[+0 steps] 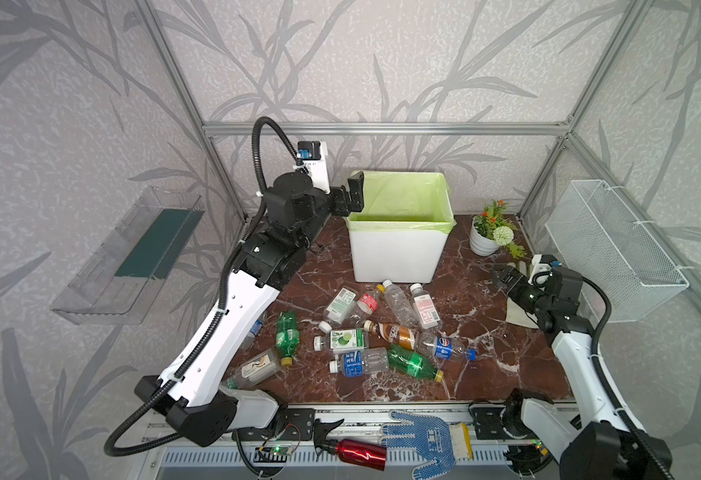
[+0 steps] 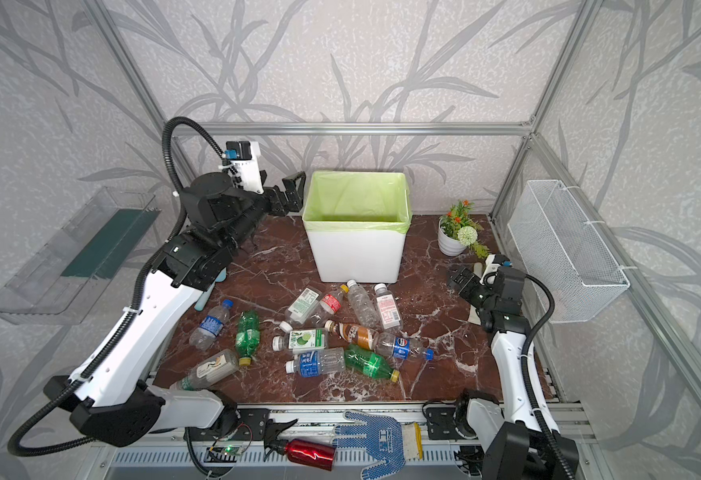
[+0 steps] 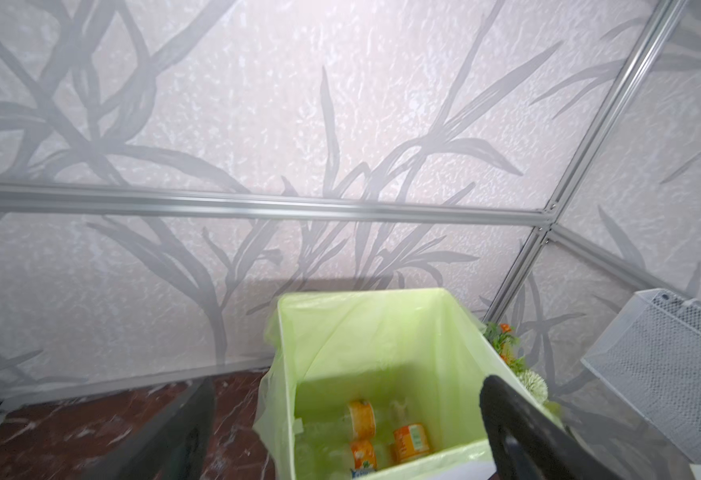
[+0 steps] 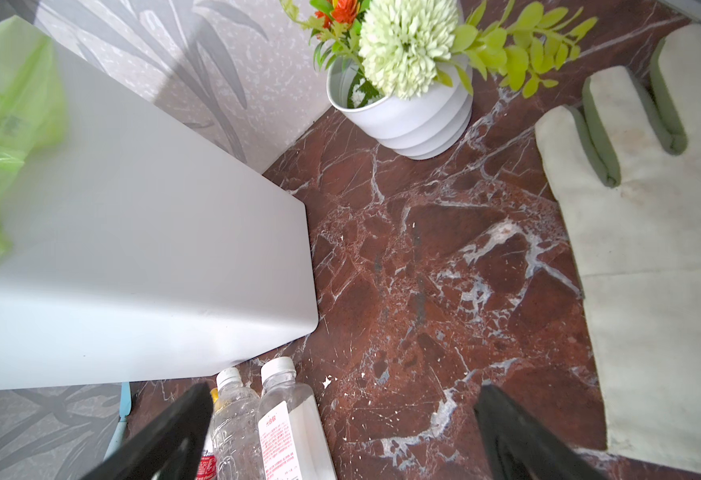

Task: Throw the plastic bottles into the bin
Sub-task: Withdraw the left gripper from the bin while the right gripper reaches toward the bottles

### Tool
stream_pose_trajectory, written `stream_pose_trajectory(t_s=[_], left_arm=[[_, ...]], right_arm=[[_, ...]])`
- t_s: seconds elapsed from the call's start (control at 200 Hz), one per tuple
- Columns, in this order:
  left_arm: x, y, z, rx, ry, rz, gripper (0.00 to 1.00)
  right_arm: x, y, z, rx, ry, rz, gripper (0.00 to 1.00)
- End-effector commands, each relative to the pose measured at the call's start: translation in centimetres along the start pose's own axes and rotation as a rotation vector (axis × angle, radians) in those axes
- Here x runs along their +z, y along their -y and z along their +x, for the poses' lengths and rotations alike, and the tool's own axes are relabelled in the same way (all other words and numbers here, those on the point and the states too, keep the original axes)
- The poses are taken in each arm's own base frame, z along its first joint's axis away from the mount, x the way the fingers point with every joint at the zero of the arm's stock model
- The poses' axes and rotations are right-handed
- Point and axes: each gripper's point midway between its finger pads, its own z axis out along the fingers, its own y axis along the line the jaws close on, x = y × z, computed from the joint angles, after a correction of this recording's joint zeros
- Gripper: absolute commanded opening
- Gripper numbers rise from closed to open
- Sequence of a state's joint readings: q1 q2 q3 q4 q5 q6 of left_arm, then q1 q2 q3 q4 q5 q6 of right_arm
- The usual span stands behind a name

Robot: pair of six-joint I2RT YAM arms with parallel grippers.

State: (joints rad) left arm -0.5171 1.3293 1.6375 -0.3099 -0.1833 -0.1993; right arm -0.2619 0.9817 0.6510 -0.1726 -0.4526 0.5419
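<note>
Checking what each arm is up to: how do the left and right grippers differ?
Height: the left gripper is raised by the bin's left rim; the right gripper hangs lower over the table, right of the bin. View: the left gripper's camera looks into the bin at orange-labelled bottles; the right gripper's shows clear bottles on the table and a pale glove. Both are open and empty.

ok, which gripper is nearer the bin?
Left. The left gripper hangs at the bin's left rim, jaws open. The right gripper sits off to the bin's right, low over the table, clearly apart from it.
</note>
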Motion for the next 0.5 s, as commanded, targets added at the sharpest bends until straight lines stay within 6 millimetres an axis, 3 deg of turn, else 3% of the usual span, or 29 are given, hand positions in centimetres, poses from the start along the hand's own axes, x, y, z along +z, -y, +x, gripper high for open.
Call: stream_pose_trajectory(t_s=[0.0,0.265,0.405,0.495], left_arm=[[1.4,-3.2,6.7,0.066,-0.149,-0.136,0.99],[-1.2,-7.7,13.9,0.023,-0.295,-0.251,0.99],[-2.1,-10.4,15.9,-0.047,-0.317,-0.313,0.99],[-2.7,-12.3,16.9,-0.109,-0.319,-0.352,0.99]], right_arm=[[0.3,0.9,2.1,0.055,-0.065,0.007,1.0],[0.5,0.3,4.6,0.006,-0.139,-0.003,0.97],[0.8,-2.1,4.8,-0.084,-0.14,-0.044,0.97],[0.8,-4.7,5.1,-0.198,-0.138,-0.098,0.96]])
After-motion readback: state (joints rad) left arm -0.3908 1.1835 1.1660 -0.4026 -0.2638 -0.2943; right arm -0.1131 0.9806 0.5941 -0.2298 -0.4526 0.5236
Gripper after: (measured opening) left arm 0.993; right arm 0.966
